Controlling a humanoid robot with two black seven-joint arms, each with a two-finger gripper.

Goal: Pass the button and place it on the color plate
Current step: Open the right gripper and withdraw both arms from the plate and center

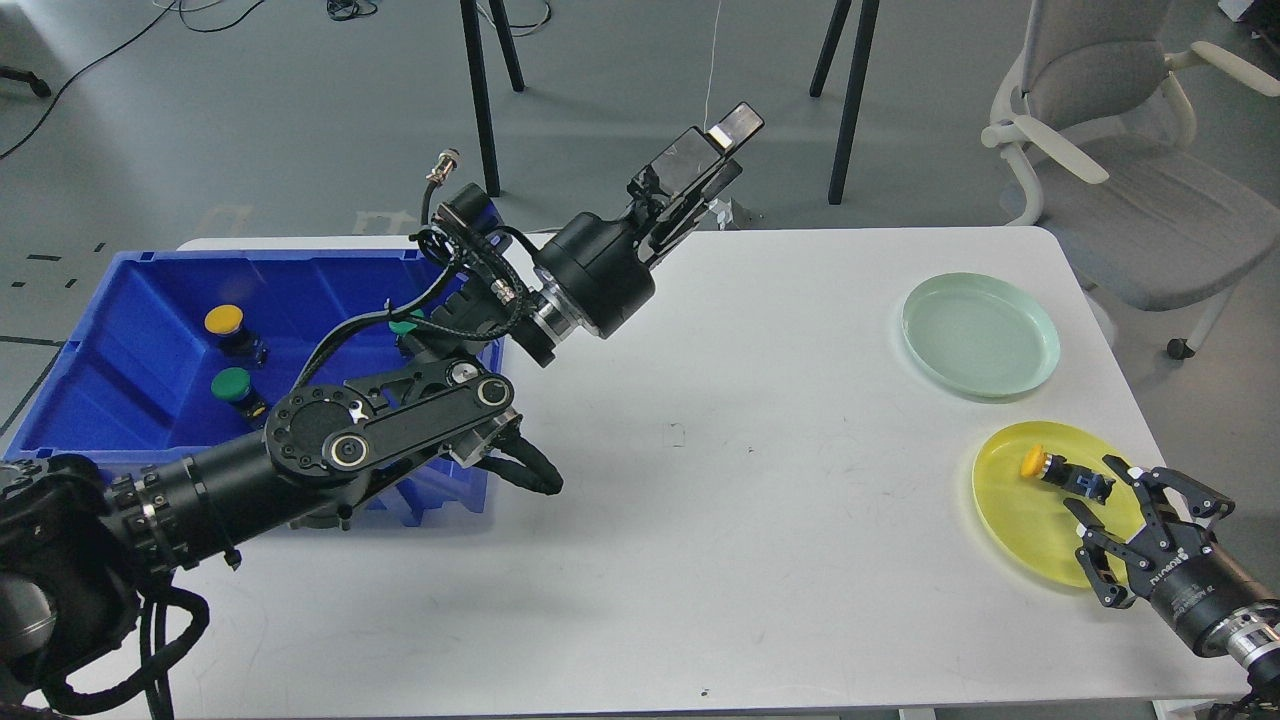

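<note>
- The left arm (330, 440) is matt black, its flat link ringed with small screws around round silver-centred joints.
- Black braided cables loop along it, with a silver connector near the wrist.
- The left gripper (715, 150) has flat, glossy black fingers.
- The right gripper (1125, 515) is black, with linked fingers, white lettering and a silver wrist ring.

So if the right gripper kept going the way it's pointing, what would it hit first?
Likely the yellow button lying on the yellow plate: the open right gripper points at it, though height is hard to judge.
</note>
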